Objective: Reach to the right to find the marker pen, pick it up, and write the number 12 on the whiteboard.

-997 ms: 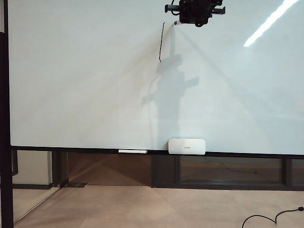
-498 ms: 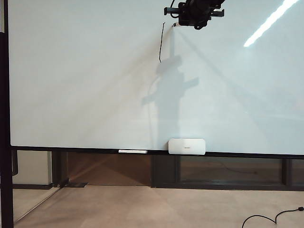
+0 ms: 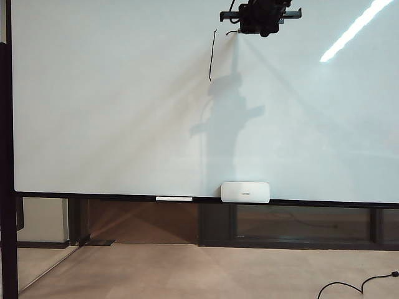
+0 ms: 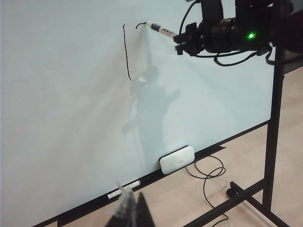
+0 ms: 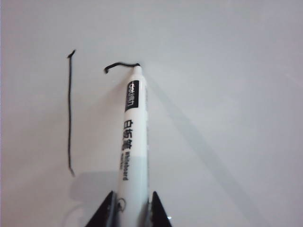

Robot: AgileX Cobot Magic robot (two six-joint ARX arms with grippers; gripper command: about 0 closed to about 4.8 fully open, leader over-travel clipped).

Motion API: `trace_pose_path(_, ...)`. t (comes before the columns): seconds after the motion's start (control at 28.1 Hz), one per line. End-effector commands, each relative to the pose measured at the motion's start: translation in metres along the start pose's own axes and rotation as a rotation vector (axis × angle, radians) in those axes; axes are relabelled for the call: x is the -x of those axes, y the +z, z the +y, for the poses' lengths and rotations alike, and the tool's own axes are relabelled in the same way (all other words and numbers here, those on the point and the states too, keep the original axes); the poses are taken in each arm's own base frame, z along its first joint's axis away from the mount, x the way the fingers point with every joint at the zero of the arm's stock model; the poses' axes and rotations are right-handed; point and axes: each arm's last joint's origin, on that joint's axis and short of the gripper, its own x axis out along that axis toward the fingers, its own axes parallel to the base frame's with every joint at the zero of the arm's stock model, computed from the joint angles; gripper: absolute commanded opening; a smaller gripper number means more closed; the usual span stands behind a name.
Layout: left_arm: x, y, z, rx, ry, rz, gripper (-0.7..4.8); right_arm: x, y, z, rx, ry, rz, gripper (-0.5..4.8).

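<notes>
At the whiteboard [image 3: 112,112] top, marker pen [image 5: 131,137] clamped in right pincer [image 5: 129,208]; left pincer's [image 4: 129,213] state unclear.

Office or lab room: a large whiteboard [image 3: 124,112] on a dark floor stand [image 4: 272,142], with a white box [image 3: 245,192] on its bottom rail. Beige tile floor [image 3: 206,274] with loose black cables [image 4: 206,172]; ceiling strip light reflected in the board.

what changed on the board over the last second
The right hand, shut on the marker pen, shifted slightly right along the top of the whiteboard and drew a short new stroke, the start of the 2. The 1, the white box and the left hand stayed put.
</notes>
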Motion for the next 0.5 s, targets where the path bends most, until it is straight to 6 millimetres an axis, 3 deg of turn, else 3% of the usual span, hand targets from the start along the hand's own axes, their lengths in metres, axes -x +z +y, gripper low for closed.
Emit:
trace_pose_path(0.04, 0.0012, 0.0034, 0.0002, -0.008, 0.0, -0.017, -0.05, 0.0055, 0.0157, -0.0091, -0.009, -0.072, -0.043, -0.06)
trace_pose_path(0.5, 0.0051, 0.0055, -0.0009, -0.011, 0.003, -0.027, -0.05, 0.0071, 0.0101, -0.0122, 0.01, -0.069, 0.045, -0.06)
